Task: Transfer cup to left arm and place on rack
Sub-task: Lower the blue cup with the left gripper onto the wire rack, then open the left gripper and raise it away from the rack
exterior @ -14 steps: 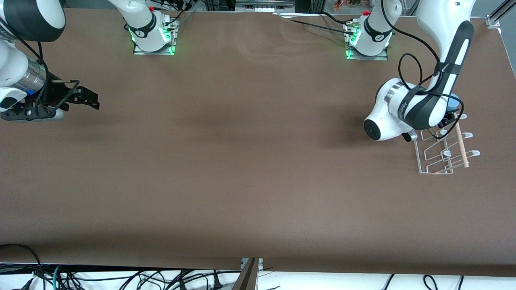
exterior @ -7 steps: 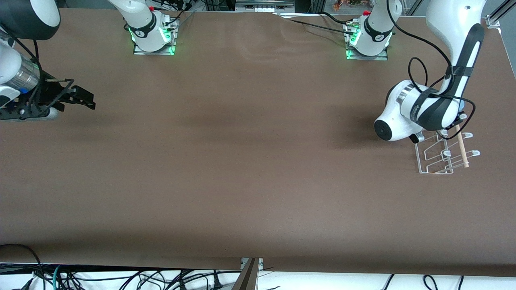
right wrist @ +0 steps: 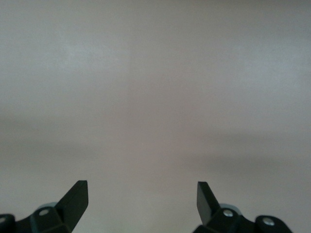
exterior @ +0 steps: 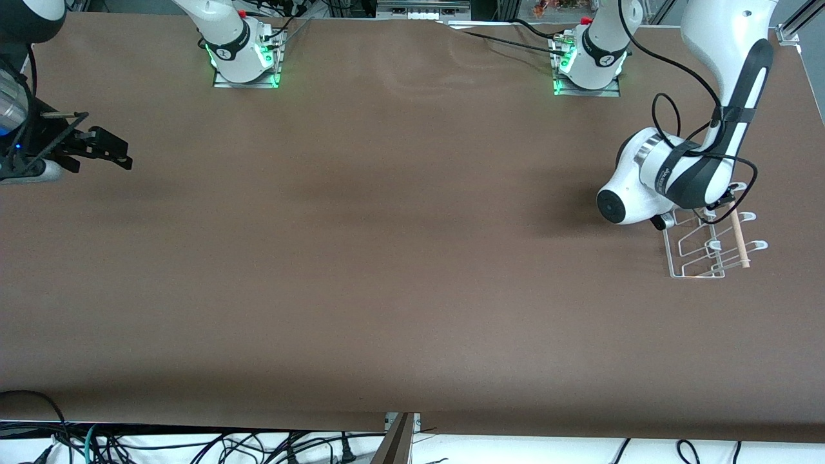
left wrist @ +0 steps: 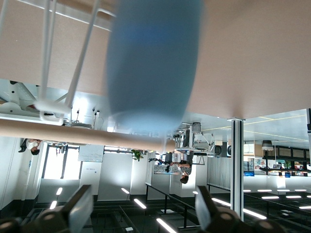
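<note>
The light-blue cup (left wrist: 153,63) shows blurred in the left wrist view, next to the rack's white wire loops (left wrist: 46,58) and above its wooden dowel (left wrist: 73,133). My left gripper (left wrist: 143,204) is open, its fingers wide apart and clear of the cup. In the front view the left arm's wrist (exterior: 670,177) covers the rack's end nearest the robots' bases and hides the cup and gripper. The rack (exterior: 702,251) stands at the left arm's end of the table. My right gripper (exterior: 113,149) is open and empty over bare table at the right arm's end; it also shows in the right wrist view (right wrist: 142,191).
The brown table (exterior: 387,258) stretches wide between the two arms. A black cable (exterior: 670,109) loops off the left arm above the rack. Both arm bases (exterior: 245,58) stand along the table's edge farthest from the front camera.
My right gripper has drawn back toward its end of the table. The left wrist has shifted a little over the rack; the cup's blue edge seen earlier is now hidden behind it.
</note>
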`<state>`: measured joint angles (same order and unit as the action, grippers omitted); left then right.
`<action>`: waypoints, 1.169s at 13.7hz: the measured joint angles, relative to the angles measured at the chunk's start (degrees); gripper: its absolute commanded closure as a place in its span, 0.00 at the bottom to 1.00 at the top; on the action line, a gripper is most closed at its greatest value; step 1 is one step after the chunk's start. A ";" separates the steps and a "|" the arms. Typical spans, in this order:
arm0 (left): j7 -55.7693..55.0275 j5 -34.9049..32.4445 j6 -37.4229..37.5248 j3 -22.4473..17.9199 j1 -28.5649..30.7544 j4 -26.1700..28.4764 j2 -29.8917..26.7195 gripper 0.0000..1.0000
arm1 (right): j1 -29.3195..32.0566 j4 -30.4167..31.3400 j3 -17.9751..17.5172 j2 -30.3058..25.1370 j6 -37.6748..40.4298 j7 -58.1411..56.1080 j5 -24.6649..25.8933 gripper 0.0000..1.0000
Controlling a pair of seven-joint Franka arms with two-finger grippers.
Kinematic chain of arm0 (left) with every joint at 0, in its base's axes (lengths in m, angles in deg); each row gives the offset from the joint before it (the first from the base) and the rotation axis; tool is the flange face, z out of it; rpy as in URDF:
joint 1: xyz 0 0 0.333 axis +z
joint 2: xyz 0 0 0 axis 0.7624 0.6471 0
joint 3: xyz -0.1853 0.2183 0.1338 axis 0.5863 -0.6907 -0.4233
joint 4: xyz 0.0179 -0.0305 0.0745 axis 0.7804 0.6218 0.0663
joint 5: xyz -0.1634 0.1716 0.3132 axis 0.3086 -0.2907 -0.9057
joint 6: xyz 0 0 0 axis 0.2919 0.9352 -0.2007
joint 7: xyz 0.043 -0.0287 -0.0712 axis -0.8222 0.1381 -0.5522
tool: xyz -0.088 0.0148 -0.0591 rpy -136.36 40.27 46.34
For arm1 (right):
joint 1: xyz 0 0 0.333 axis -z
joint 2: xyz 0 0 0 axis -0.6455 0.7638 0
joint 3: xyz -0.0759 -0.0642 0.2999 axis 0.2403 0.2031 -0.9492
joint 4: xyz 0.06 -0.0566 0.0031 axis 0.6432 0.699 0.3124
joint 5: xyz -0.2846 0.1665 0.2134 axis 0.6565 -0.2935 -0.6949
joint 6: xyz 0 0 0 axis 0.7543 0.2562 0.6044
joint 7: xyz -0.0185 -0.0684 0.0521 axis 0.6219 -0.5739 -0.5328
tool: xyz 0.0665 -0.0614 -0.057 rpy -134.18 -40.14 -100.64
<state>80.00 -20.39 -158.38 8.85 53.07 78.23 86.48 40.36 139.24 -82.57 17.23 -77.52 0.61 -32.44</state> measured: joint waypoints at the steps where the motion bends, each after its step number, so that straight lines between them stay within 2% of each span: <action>1: -0.04 0.00 -0.02 0.00 0.00 -0.01 -0.14 0.00 | -0.14 -0.51 -0.02 0.00 0.32 0.00 0.00 0.01; 5: -0.29 1.69 -0.51 0.00 0.00 -1.39 -1.49 0.00 | -0.72 -1.59 -0.49 0.06 0.43 -0.37 0.00 0.01; 11: -2.55 21.91 -0.64 0.11 0.00 -11.29 -6.45 0.00 | -1.78 -2.67 -0.56 0.06 0.43 -0.46 0.00 0.01; 16: -15.15 38.28 -0.76 0.54 -0.08 -20.78 -9.72 0.00 | -3.47 -2.70 -0.62 0.07 0.17 -0.57 0.15 0.01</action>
<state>64.85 17.90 -159.14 9.40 52.99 57.46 76.77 36.89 136.54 -83.19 17.29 -77.35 0.04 -32.29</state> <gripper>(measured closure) 0.000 0.004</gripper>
